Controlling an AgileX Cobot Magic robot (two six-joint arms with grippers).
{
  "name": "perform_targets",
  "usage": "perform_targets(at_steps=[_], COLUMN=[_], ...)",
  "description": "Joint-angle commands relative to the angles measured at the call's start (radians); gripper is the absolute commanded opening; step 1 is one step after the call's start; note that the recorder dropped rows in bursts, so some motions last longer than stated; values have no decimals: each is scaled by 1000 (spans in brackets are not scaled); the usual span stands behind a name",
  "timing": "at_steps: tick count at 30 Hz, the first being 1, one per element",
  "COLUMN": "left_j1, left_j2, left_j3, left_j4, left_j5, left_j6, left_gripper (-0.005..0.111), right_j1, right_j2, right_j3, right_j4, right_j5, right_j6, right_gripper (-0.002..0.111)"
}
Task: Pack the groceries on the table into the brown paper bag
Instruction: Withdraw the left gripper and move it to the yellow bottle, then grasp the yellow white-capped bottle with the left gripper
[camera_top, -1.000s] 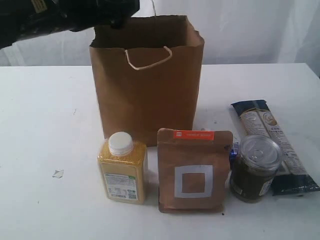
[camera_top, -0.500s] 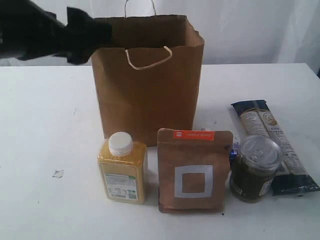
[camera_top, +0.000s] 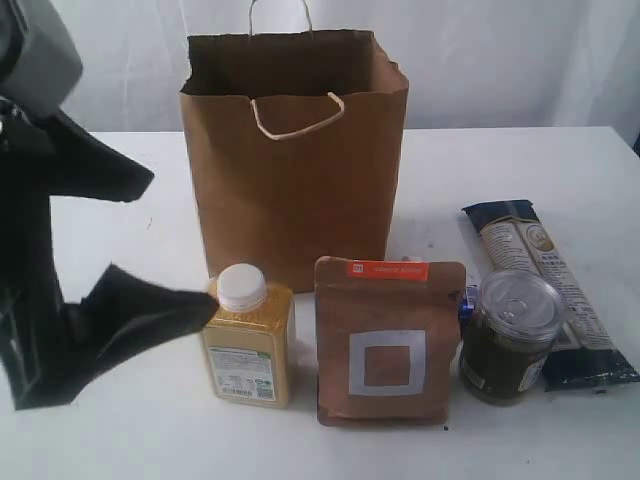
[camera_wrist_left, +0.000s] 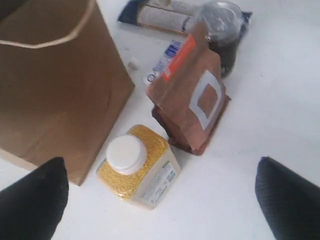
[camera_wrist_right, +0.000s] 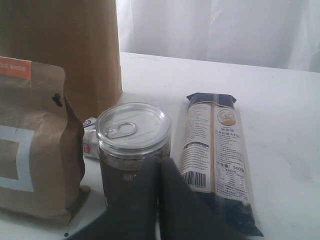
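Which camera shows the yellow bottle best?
The left wrist view: the yellow bottle shows whole, cap and label, nothing covering it. The exterior view has a black gripper finger overlapping its edge; the right wrist view misses it.

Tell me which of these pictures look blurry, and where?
Exterior view: the left gripper is a featureless black shape near the lens; the bag is sharp. Left wrist view: soft throughout, its fingers blurred. Right wrist view: the right gripper is blurred; the dark jar is sharp.

The left gripper (camera_top: 178, 243) swung away from the rim of the brown paper bag (camera_top: 300, 180). It came down beside the yellow bottle (camera_top: 247, 345).
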Motion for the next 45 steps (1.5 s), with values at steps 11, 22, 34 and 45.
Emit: perform_targets(at_steps=[11,22,34,45], left_j1=[66,93,144,163], left_j2=[301,467,593,687], left_j3=[-196,-240,-240,-240], left_j4=[-73,-106,-113,-124], left_j5=[212,174,129,110], left_j6=[359,459,520,536], left_gripper=[105,105,105,105], right_j1=[-4,-4,-4,-4], right_j2=[-6,-6,-6,-6], right_j3=[5,5,5,5], right_j4=[0,0,0,0], right_j5=[-10,-12,-9,-11], right_j6=[3,3,3,3], right_gripper=[0,0,0,0])
